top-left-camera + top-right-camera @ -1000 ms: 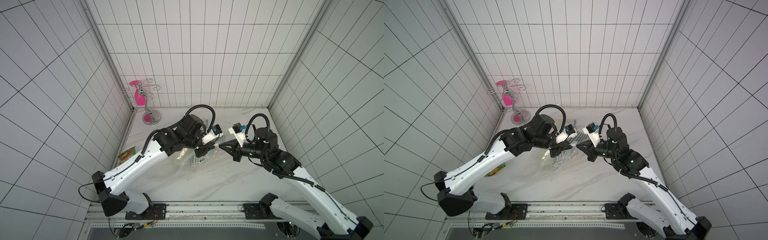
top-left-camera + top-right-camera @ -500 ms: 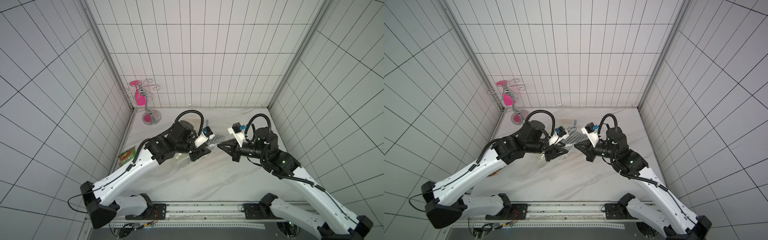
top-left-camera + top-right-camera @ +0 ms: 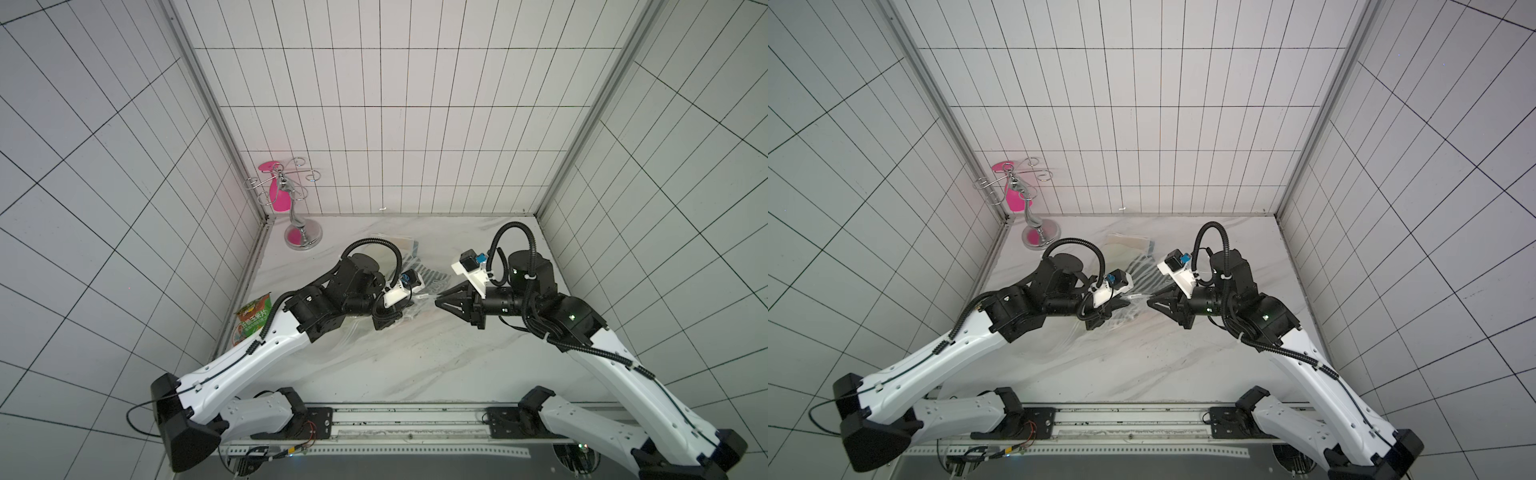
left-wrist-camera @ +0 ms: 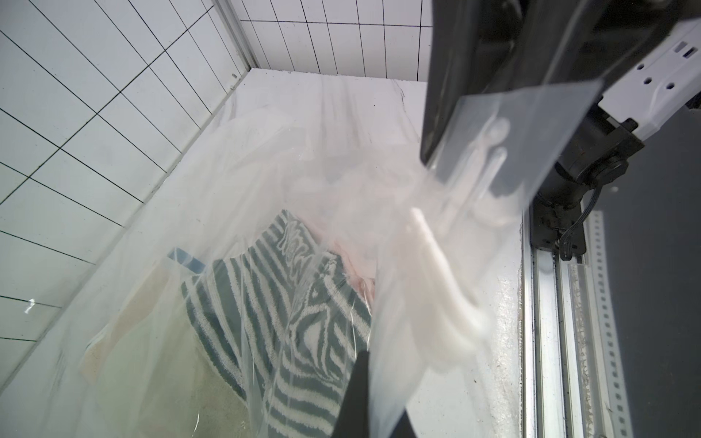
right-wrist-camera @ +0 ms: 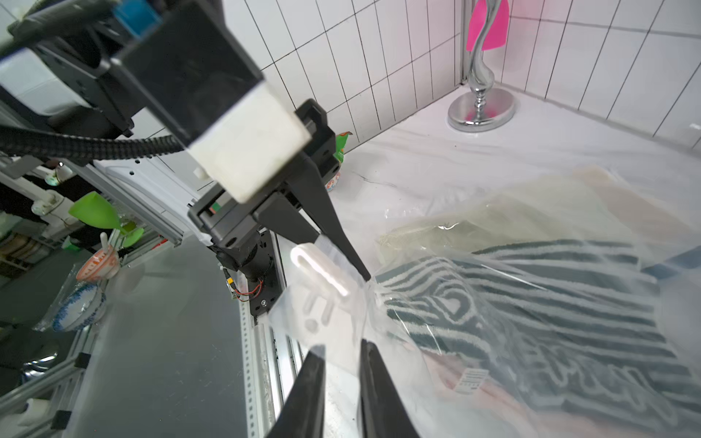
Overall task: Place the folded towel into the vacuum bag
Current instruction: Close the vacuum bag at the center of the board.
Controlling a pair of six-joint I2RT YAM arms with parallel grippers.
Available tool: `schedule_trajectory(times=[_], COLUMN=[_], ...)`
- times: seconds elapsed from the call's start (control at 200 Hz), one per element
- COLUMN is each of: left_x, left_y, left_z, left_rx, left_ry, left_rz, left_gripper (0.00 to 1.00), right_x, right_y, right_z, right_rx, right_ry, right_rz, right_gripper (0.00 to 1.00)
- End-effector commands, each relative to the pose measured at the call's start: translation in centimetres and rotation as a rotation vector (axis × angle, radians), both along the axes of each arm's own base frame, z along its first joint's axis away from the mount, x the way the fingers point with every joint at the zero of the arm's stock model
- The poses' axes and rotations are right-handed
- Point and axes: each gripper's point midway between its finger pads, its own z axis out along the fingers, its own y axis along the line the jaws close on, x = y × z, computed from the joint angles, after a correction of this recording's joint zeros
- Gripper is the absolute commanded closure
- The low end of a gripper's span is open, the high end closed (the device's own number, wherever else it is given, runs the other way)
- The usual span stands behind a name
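Observation:
The vacuum bag [image 3: 395, 245] [image 3: 1125, 245] of clear crinkly plastic lies on the marble table between both arms. The folded towel [image 4: 284, 322] [image 5: 531, 303], teal with white zebra stripes, lies inside it, and its stripes show in both top views [image 3: 432, 275] [image 3: 1142, 270]. My left gripper [image 3: 411, 308] [image 3: 1123, 306] [image 4: 379, 379] is shut on the bag's mouth edge beside the white slider clip [image 5: 322, 269]. My right gripper [image 3: 438, 301] [image 3: 1150, 304] [image 5: 341, 347] faces it a short way off. Its jaws stand slightly apart, with loose bag film in the gap.
A chrome stand [image 3: 302, 237] with a pink piece is in the back left corner. A green and orange snack packet [image 3: 251, 318] leans on the left wall. Beige and pink cloth also lies in the bag. The metal rail [image 3: 407, 419] runs along the front edge.
My right gripper's jaws have parted from shut. The left arm has drawn back and down, and its jaws have closed again on the bag's edge. The bag has sunk lower.

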Motion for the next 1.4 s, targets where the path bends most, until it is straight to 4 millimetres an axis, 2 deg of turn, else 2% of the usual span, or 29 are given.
schedule_trajectory(times=[0.0,0.34,0.39,0.495,0.54,0.585,0.685,0.805,0.875,0.975,1.09,1.115,1.17,1.26,1.34,1.395], left_x=[-0.2,-0.7,-0.7,-0.7,-0.7,-0.7,-0.7,-0.7,-0.6,-0.6,0.3,0.4,0.2,-1.2,-2.0,-2.3], left_y=[-0.3,-0.3,-0.3,-0.3,-0.3,-0.4,-0.4,-0.5,-0.5,-0.5,-0.2,0.0,0.4,0.3,-0.1,-0.4], left_z=[1.4,1.7,1.7,1.7,1.5,1.3,1.4,1.5,1.4,1.4,2.0,2.3,2.9,4.4,5.7,6.5], left_rx=[-0.008,-0.014,-0.014,-0.014,-0.011,-0.007,-0.008,-0.011,-0.011,-0.014,-0.036,-0.047,-0.087,-0.173,-0.238,-0.265], left_ry=[-0.043,-0.03,-0.03,-0.027,-0.024,-0.017,-0.017,-0.012,-0.01,-0.002,-0.001,0.01,0.051,0.092,0.105,0.115], left_rz=[-0.056,-0.07,-0.069,-0.069,-0.069,-0.069,-0.069,-0.072,-0.07,-0.062,0.004,0.013,0.015,-0.044,-0.083,-0.105], left_gripper=[1.0,1.0,1.0,1.0,1.0,1.0,1.0,1.0,1.0,1.0,1.0,0.96,0.81,0.58,0.47,0.45], right_x=[-1.2,-0.3,-0.2,0.2,0.1,0.0,-0.4,-0.3,-0.3,-0.3,-0.6,-0.7,-0.8,-1.0,-1.2,-1.2], right_y=[-0.3,1.1,1.3,1.3,1.4,1.5,1.6,1.6,1.7,2.0,2.2,2.2,2.1,2.1,2.2,2.2], right_z=[1.5,1.5,1.4,1.6,2.0,2.6,3.2,3.0,3.1,3.2,3.3,3.3,3.2,3.0,3.0,2.9], right_rx=[-0.03,-0.109,-0.113,-0.111,-0.093,-0.067,-0.04,-0.047,-0.044,-0.034,-0.011,-0.009,-0.009,-0.005,0.0,-0.002], right_ry=[-0.064,-0.112,-0.115,-0.123,-0.126,-0.128,-0.119,-0.124,-0.125,-0.124,-0.116,-0.116,-0.11,-0.095,-0.082,-0.079], right_rz=[0.05,0.064,0.062,0.05,0.047,0.045,0.063,0.06,0.069,0.083,0.098,0.097,0.095,0.101,0.112,0.112], right_gripper=[0.69,0.67,0.7,0.87,0.89,0.88,0.75,0.74,0.79,1.0,1.0,1.0,1.0,1.0,1.0,1.0])
